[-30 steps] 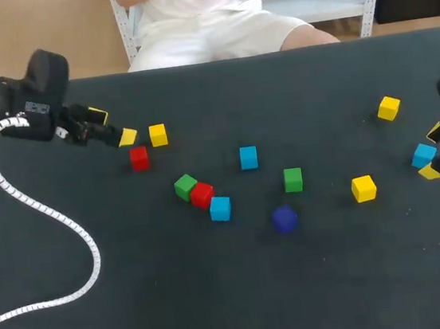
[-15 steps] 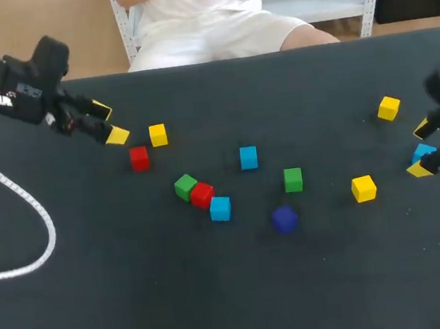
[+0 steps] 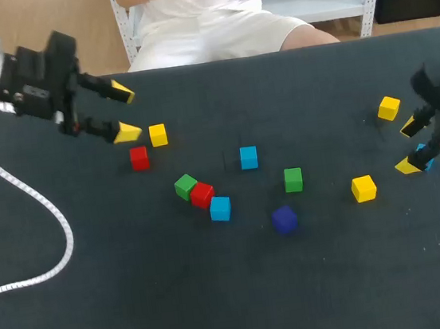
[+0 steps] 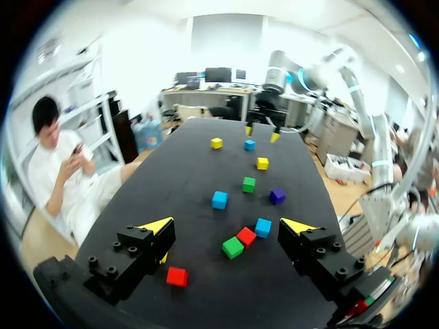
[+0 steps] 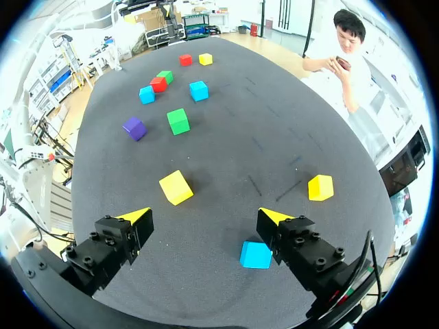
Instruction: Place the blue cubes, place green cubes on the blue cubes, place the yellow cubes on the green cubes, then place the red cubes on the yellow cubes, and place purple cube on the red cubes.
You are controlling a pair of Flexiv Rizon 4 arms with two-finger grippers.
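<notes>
Right gripper (image 3: 407,146), fingers spread and empty, hangs well to the right of the purple cube (image 3: 284,219) in the head view. The stray blue cube (image 3: 422,148) is half hidden at its tips. Left gripper (image 3: 125,110), likewise spread, sits far off to the purple cube's left. Nothing is stacked, so I judge the first step, setting out the blues, is in hand.

From the left wrist, a touching green, red and blue row (image 4: 246,236) lies nearer than the purple cube.

From the right wrist, the stray blue cube sits just beside one finger, off centre, with the purple cube far ahead. The next move calls for sliding sideways to straddle it, then lowering and closing. The table (image 5: 226,137) is dark, flat and bare around this cube, so there is room to work.
</notes>
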